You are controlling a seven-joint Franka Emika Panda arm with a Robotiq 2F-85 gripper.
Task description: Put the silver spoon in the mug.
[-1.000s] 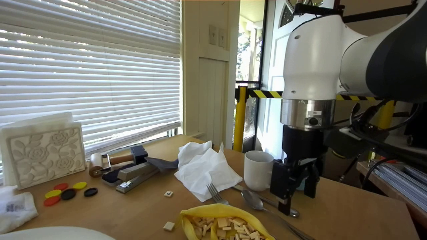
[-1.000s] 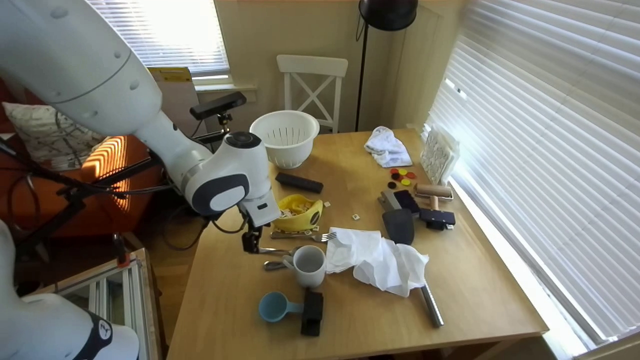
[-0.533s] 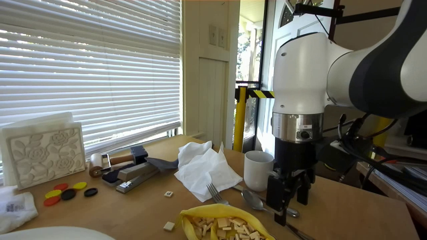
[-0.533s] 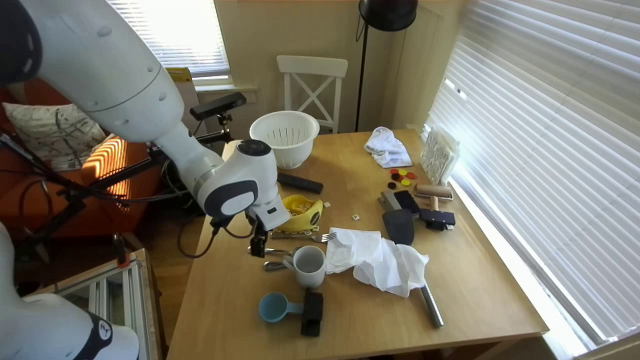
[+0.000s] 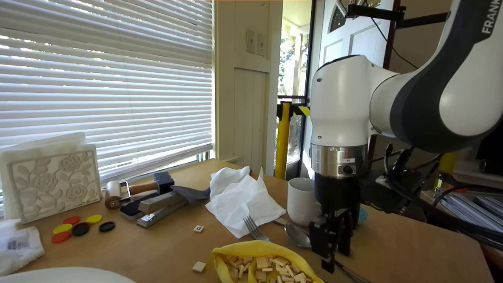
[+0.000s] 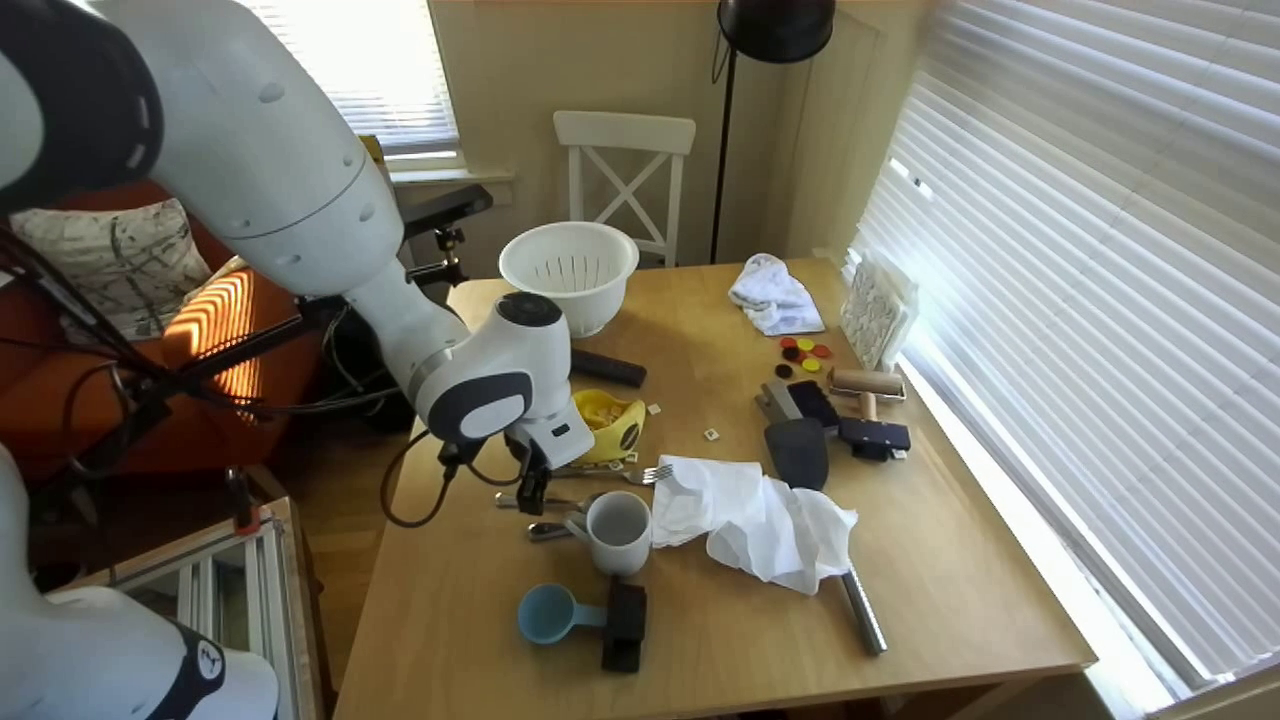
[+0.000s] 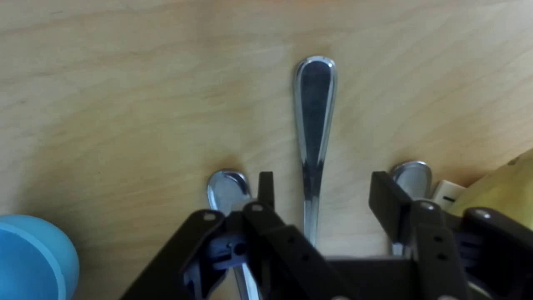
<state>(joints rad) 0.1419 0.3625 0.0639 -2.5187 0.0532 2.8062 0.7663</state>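
The silver spoon lies on the table; its bowl shows in an exterior view and its handle end in an exterior view. In the wrist view the handle of the spoon points up, and its bowl is hidden. The white mug stands upright beside the spoon, its handle toward the robot; the mug also shows in an exterior view. My gripper is partly open and empty, its fingers on either side of the spoon handle in the wrist view. The gripper points down, low over the handle.
A fork lies on one side of the spoon, a longer utensil on the other. A yellow banana-shaped bowl of letter tiles is near the fork. A blue scoop and white napkin lie around the mug.
My gripper has come down and moved across toward the banana-shaped bowl, over the spoon handle. It is closing. The spoon and mug have not moved.
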